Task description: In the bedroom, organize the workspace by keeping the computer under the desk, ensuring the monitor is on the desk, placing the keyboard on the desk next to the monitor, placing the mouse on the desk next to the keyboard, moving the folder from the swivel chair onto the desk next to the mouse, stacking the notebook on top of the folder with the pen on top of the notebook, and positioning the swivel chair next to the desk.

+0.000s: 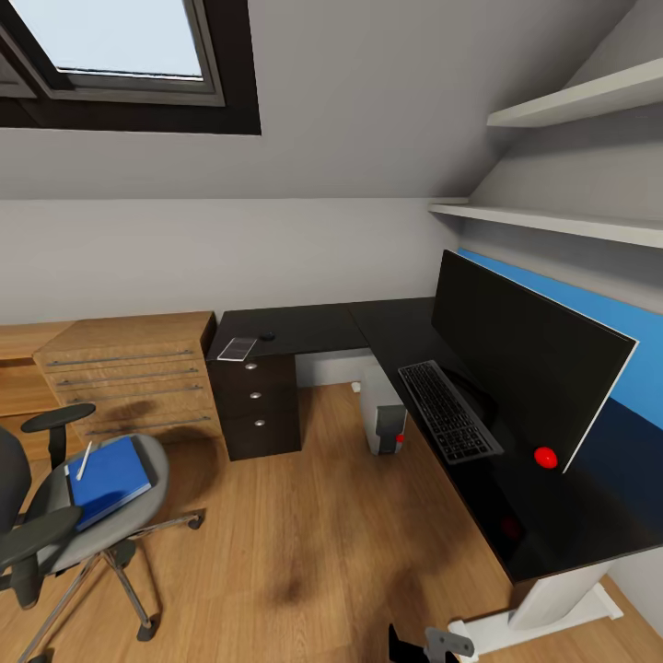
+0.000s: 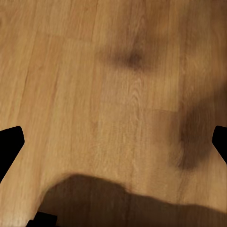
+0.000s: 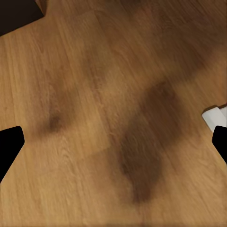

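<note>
The black-topped desk [image 1: 313, 327] fills the corner. On its right wing the monitor [image 1: 516, 354] stands upright with the keyboard [image 1: 448, 410] in front of it. The mouse [image 1: 267, 337] and a small flat notebook [image 1: 238, 348] lie on the left wing above the drawers. Under the desk stands the computer [image 1: 387, 422]. At the lower left, the swivel chair [image 1: 55, 543] carries the blue folder [image 1: 110, 477] with a thin white pen [image 1: 85, 459] on it. My left gripper [image 2: 113, 144] and right gripper [image 3: 113, 144] hang open over bare wooden floor, holding nothing.
A light wooden chest [image 1: 138, 378] stands left of the desk drawers [image 1: 258, 401]. A red ball [image 1: 545, 457] sits by the monitor's near corner. Two wall shelves [image 1: 552, 221] hang above the desk. A white desk foot [image 1: 543, 612] is at the lower right. Open floor lies between chair and desk.
</note>
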Tool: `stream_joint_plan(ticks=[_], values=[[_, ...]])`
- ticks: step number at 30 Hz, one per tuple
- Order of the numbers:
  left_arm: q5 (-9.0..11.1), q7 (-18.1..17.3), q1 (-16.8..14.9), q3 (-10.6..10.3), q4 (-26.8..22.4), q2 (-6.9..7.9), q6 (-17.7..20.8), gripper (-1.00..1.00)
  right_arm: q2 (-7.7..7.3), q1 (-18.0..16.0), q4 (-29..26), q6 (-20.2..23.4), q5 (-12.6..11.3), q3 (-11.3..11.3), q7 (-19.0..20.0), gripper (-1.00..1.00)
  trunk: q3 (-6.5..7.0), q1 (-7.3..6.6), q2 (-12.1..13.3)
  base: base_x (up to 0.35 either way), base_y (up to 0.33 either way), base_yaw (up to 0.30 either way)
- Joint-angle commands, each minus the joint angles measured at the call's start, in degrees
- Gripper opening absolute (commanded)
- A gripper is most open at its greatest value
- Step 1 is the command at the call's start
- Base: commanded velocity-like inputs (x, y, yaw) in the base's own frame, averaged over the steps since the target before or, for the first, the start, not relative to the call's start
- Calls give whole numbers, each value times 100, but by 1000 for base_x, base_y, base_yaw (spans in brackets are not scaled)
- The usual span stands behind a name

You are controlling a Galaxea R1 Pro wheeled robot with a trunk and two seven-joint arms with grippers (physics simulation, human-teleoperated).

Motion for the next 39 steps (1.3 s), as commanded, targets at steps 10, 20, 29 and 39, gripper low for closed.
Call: stream_joint_plan(ticks=[10,20,29,39], values=[[58,-38,-3,-30,4,25,-3,100,34,-4,-4,-27,-69,44,12,100,-6,0,-3,188,0,136],[61,-38,-3,-29,4,27,-2,100,25,-4,-4,-26,-55,43,12,100,-45,0,-3,16,0,187],[60,-41,-3,-29,4,27,-2,100,29,-4,-5,-35,-59,43,12,100,-60,0,-3,0,0,38],[60,-42,-3,-29,4,27,-5,100,10,-4,-4,-55,-48,42,12,100,-62,0,-3,3,0,120]])
